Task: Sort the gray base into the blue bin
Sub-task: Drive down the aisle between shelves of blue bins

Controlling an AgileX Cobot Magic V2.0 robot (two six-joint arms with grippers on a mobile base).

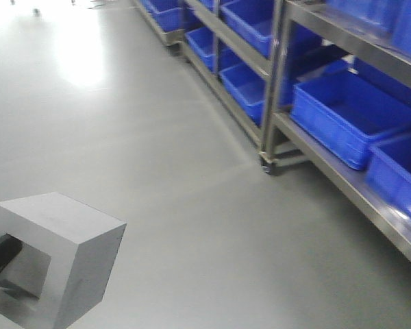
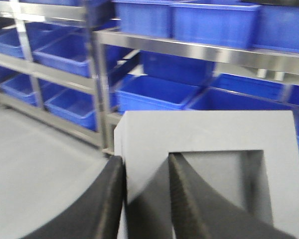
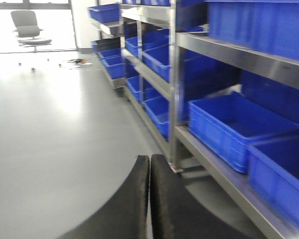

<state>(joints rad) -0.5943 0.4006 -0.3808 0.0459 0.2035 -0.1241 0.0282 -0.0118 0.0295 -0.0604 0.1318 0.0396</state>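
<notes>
Carrying looks to be the step in hand. The left end effector (image 2: 144,167) has the base (image 2: 209,132) clamped by one wall. One finger (image 2: 107,199) lies outside the block and the other sits inside its square recess, so the jaws are parted only by that wall's thickness. The base hangs above the bare gray floor (image 1: 192,205), low and to the left in the front view (image 1: 65,250). The right end effector (image 3: 149,162) is closed, its fingers pressed together with nothing between them.

Steel racks (image 1: 270,82) stand ahead and to the right, their shelves lined with open blue bins. The nearest bin (image 1: 342,120) sits on a low shelf, well apart from the base, and nothing shows inside it. Which bin is the target cannot be told. The base is not yet in any of them.

Next, the base probably has to be brought to the rack, passed in under the shelf above, and held over a bin's open mouth before the grip opens. Headroom above the bin rim looks tight, so a low, level approach seems wise.
</notes>
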